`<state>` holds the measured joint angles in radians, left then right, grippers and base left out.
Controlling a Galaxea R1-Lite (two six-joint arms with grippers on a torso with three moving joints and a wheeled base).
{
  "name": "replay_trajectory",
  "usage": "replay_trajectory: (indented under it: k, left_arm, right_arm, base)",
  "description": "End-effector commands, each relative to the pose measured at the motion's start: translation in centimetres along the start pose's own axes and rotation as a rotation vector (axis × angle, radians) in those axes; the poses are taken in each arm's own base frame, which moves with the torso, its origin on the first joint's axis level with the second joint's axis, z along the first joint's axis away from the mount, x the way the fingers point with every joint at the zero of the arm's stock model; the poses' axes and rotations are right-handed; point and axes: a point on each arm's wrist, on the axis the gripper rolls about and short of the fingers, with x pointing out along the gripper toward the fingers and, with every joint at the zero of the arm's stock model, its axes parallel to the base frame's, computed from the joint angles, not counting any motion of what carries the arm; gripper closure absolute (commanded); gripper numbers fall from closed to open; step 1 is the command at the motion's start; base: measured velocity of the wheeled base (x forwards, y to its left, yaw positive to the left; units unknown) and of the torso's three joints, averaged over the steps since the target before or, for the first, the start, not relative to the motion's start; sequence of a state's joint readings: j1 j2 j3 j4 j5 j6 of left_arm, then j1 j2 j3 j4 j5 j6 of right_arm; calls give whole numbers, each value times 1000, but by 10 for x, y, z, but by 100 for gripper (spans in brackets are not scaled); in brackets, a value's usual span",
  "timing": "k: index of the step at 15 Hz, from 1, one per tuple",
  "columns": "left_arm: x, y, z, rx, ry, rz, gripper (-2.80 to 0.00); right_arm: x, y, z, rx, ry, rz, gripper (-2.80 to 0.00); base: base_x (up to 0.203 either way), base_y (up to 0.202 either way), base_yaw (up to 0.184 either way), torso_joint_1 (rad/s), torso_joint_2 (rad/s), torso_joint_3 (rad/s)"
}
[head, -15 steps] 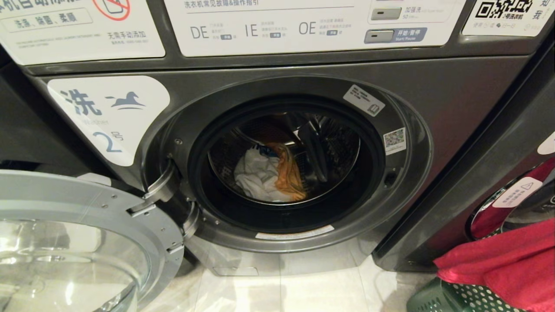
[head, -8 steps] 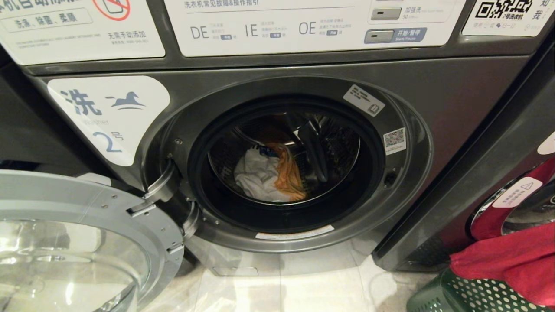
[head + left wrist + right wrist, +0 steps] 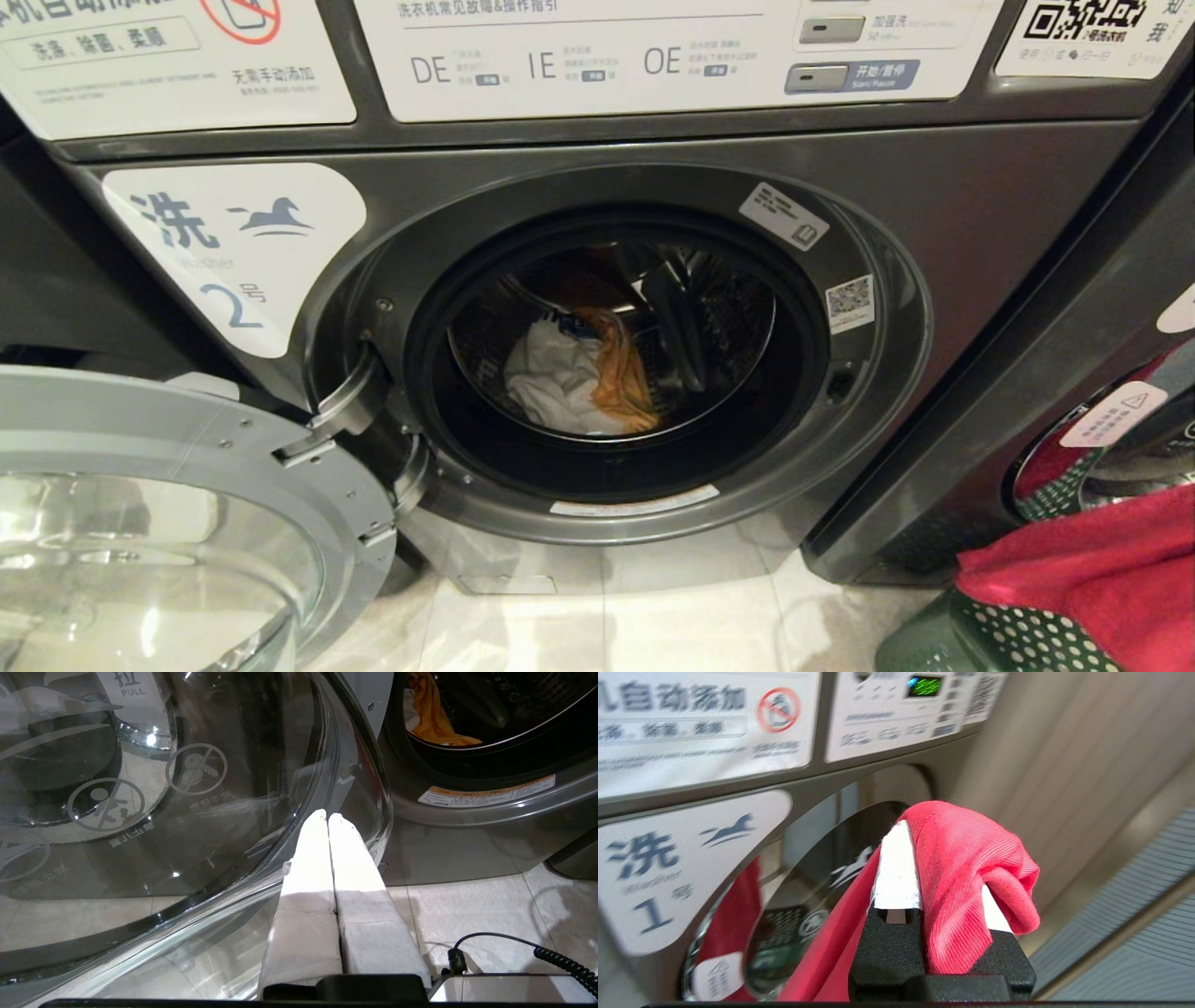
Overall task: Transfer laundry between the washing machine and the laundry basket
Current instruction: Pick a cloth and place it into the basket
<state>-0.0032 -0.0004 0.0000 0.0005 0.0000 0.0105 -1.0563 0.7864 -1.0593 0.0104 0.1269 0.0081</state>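
Note:
The grey washing machine [image 3: 980, 215] stands in front of me with its round glass door [image 3: 187, 439] swung open to the left. A white garment [image 3: 551, 373] and an orange one [image 3: 621, 369] lie in the drum. At the lower right a red garment [image 3: 1102, 569] hangs over the green perforated laundry basket [image 3: 990, 639]. In the right wrist view my right gripper [image 3: 941, 835] is shut on that red garment [image 3: 966, 858], lifted in front of a neighbouring machine. My left gripper [image 3: 328, 815] is shut and empty, parked low beside the open door's glass [image 3: 187, 788].
A second machine [image 3: 1102, 439], marked 1 and with its door closed, stands to the right behind the basket; its glass mirrors the red cloth. Pale floor tiles [image 3: 691, 625] lie below the open drum. A coiled black cable [image 3: 556, 956] runs near the left wrist.
The red garment has shifted slightly right and down at the corner of the head view, uncovering more of the basket's rim. The drum, its laundry and the left arm are unchanged.

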Motion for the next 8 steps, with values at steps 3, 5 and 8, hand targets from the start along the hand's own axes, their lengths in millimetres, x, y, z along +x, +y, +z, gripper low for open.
replay_trajectory:
  k: [3,5,8]
  left_arm:
    - [0,0,0,0,-1,0,0]
    - [0,0,0,0,0,0,0]
    - [0,0,0,0,-1,1,0]
  right_arm:
    - [-1,-2,-1,-7,2,-73,0]
    - [1,-3,-3,-6,13,-90,0]
    - [4,-4,0,-8,6,-134,0]
  base:
    - [0,0,0,0,0,0]
    - [0,0,0,0,0,0]
    - [0,0,0,0,0,0]
